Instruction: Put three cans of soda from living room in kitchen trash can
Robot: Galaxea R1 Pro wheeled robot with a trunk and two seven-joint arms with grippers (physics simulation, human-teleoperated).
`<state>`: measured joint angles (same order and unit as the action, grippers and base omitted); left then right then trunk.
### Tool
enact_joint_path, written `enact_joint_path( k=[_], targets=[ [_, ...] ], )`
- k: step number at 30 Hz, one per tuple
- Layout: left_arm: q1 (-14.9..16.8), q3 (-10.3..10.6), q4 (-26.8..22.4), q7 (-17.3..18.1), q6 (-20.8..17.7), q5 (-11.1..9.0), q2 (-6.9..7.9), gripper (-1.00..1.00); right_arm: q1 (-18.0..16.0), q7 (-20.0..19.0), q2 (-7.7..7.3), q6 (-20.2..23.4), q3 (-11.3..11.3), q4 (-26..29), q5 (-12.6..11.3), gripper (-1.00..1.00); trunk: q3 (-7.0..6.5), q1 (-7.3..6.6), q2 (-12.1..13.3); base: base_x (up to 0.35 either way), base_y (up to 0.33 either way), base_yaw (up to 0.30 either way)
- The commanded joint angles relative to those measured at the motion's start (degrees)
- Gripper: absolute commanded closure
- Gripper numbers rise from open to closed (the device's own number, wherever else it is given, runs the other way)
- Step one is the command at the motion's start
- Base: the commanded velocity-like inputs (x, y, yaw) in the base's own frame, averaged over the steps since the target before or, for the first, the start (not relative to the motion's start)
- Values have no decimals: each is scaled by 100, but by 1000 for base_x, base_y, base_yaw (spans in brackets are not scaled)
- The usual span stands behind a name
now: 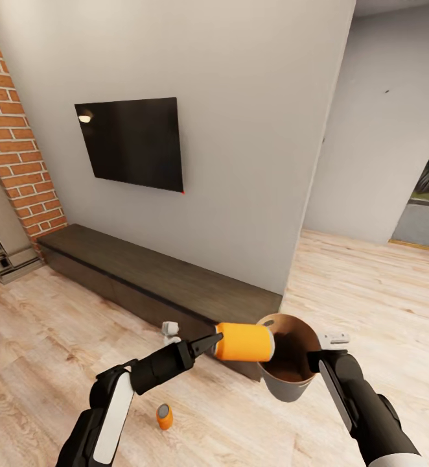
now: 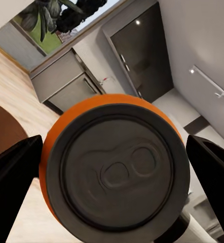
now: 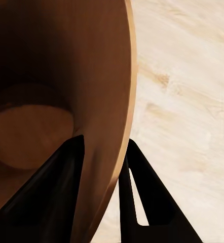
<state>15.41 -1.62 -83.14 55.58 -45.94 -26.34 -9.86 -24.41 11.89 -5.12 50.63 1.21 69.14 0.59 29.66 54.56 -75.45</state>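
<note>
L gripper clamps soda can sideways at trash can rim, 9 o'clock side. R gripper pinches its wall; bin bottom shadowed. Second can on floor.

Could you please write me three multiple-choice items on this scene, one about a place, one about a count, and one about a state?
1. Where is the second soda can?
A. On the wood floor
B. On the low dark cabinet
C. Inside the trash can

2. How many orange soda cans show in the head view?
A. One
B. Two
C. Four

3. How is the trash can held?
A. It stands free on the floor
B. The left end effector carries it
C. The right end effector pinches its rim

Answers:
1. A: it lies on the floor planks below the left arm.
2. B: one soda can in the left end effector, held sideways at the trash can's mouth, and one on the floor.
3. C: the right end effector has one finger inside the wall and one outside.
</note>
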Motion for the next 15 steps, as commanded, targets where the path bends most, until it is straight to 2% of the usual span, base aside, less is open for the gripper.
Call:
enact_joint_path(
  k=[1, 4, 9, 12, 15],
  targets=[
    [1, 4, 22, 0, 0, -4, -3, 100, -3, -11, 3, -9, 2, 3, -34, 100, -1, 0, 0, 0, 0, 0],
    [-2, 94, 106, -52, 10, 8, -13, 100, -3, -7, 11, -9, 2, 3, -38, 100, -1, 0, 0, 0, 0, 0],
    [1, 180, 135, -481, 22, 13, -14, 100, -3, -3, 18, -9, 2, 10, -41, 100, -1, 0, 0, 0, 0, 0],
    [4, 192, 142, -556, 24, 14, -14, 100, -3, -3, 20, -9, 2, 11, -42, 100, -1, 0, 0, 0, 0, 0],
    [4, 232, 250, -626, 31, 14, -14, 100, -1, -2, 93, -6, 2, 15, -42, 100, -1, 0, 0, 0, 0, 0]
  ],
)
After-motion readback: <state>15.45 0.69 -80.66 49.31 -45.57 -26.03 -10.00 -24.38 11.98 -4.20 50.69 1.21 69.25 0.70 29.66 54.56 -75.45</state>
